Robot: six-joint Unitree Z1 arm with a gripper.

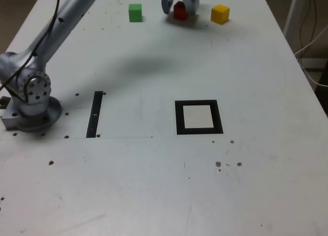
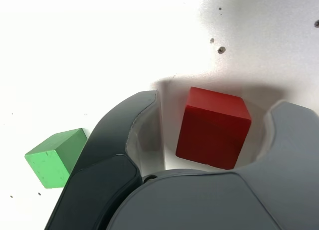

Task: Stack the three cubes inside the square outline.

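Gripper (image 1: 180,5) at far edge of tabletop (image 1: 266,164) in ext. view, jaws apart around red cube (image 1: 180,11); green cube (image 1: 135,13) to ext. view's left, yellow cube (image 1: 220,14) to its right, square outline (image 1: 219,124) nearer cam, w/ nothing stacked in it.

Wrist view: red cube sits between fingers, gap visible both sides, so not gripped. Prob. light, stiff, maybe a bit slippery, not fragile; best hold = two opp. side faces, mid-height. Looks solid matte red, flat-faced, crisp edges, turned slightly askew to jaws.
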